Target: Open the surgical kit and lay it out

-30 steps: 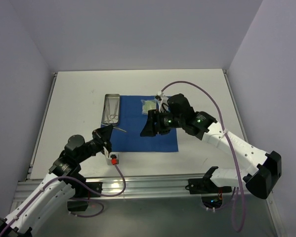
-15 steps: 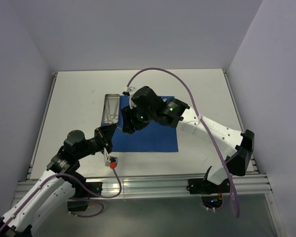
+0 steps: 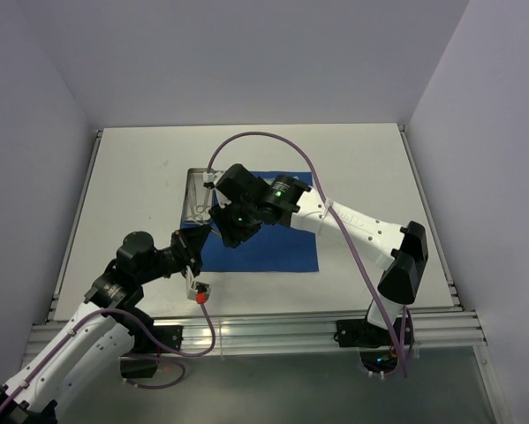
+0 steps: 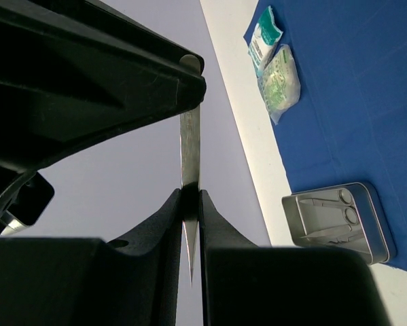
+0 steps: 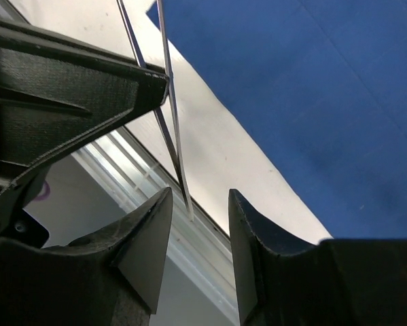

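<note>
The left gripper is clamped tight on the thin tweezers, gripping them partway along so that both ends stick out past its fingers. The right gripper sits just beside it, its jaws apart, with the tweezers' blunt end reaching into the gap. It seems to touch neither finger, though the view is too narrow to be sure. Off to the side of the left gripper lies the blue cloth. The steel tray sits at the cloth's edge and holds the scissors. Two packets lie together on the cloth, well apart from the tray.
</note>
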Robot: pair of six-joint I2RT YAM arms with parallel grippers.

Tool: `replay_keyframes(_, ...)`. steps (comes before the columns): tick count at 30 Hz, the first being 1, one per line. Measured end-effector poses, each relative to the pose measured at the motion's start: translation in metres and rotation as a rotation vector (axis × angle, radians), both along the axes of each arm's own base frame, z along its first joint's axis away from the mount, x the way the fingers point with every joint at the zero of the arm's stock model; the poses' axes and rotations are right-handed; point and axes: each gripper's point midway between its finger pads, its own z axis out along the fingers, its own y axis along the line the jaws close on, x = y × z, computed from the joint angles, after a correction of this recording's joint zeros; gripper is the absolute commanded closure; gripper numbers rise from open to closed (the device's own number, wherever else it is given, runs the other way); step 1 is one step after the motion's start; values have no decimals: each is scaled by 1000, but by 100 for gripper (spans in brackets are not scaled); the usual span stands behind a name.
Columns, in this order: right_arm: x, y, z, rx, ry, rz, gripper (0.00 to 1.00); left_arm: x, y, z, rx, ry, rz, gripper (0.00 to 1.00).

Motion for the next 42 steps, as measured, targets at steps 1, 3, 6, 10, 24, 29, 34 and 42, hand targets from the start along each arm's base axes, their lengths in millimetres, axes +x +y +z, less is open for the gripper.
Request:
replay_keyframes(1, -1, -1, -1, -8, 2, 7, 56, 0, 0, 0, 0, 0, -2, 100)
replay_keyframes(3, -3, -2, 0, -15, 2, 17, 60, -1, -1, 0, 0, -3, -8, 100)
replay_keyframes(6, -3, -3, 1, -16, -4, 30, 64, -1, -2, 0, 2, -5, -12, 100)
replay_keyframes(10, -5, -2, 3, -12, 0, 46, 71, -2, -2, 0, 2, -5, -16, 100)
replay_keyframes(24, -9, 0, 2, -11, 16, 81, 75, -1, -5, 0, 4, -8, -26, 100)
replay_keyframes(29, -9, 0, 2, -11, 15, 81, 80, -2, -6, 0, 1, -8, -34, 100)
replay_keyframes(34, -9, 0, 2, -10, 16, 87, 100, -2, -6, 0, 1, -7, -35, 100)
replay_keyframes(42, -4, -3, -7, -16, 10, 55, 100, 3, -8, 6, -26, 27, -18, 9)
